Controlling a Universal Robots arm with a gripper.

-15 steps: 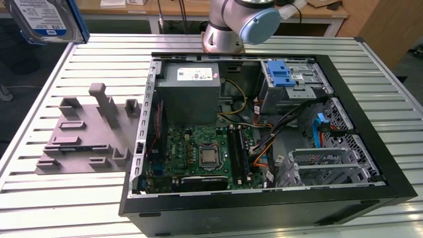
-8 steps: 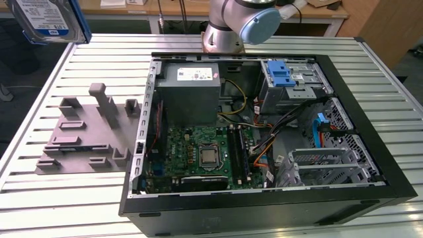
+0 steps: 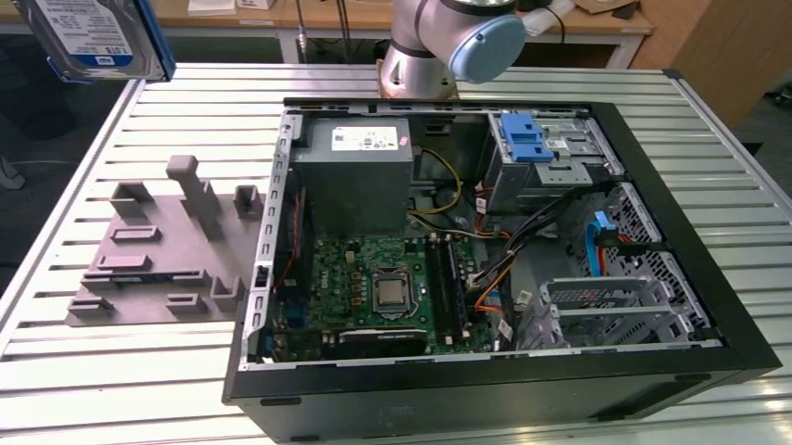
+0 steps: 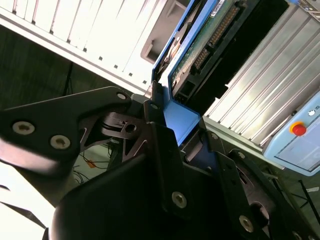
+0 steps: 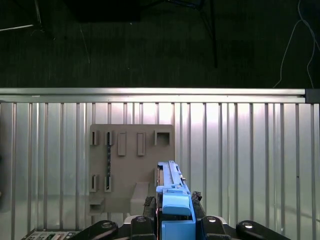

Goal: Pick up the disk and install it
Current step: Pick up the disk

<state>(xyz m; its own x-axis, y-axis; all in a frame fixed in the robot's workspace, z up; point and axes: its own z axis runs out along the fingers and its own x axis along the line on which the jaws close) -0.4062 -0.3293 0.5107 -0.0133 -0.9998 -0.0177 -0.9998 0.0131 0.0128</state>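
The disk (image 3: 96,37) hangs high above the table at the exterior view's far left, its white-and-blue label facing the camera and its blue carrier frame along the edges. In the first wrist view the disk (image 5: 170,192) appears edge-on, and my gripper (image 5: 171,204) is shut on its blue frame. The second wrist view shows the disk's green circuit-board underside (image 4: 207,37), with my gripper (image 4: 175,125) clamped on the blue frame's end and the black fingers (image 4: 155,112) pressed against it.
An open computer case (image 3: 693,306) lies on the slatted table, holding a motherboard (image 3: 384,292), a grey power supply (image 3: 352,167) and a silver drive cage with blue latch (image 3: 535,139). A grey fixture plate (image 3: 161,250) lies beside it, below the disk (image 5: 131,165). The arm's base (image 3: 427,56) stands behind the case.
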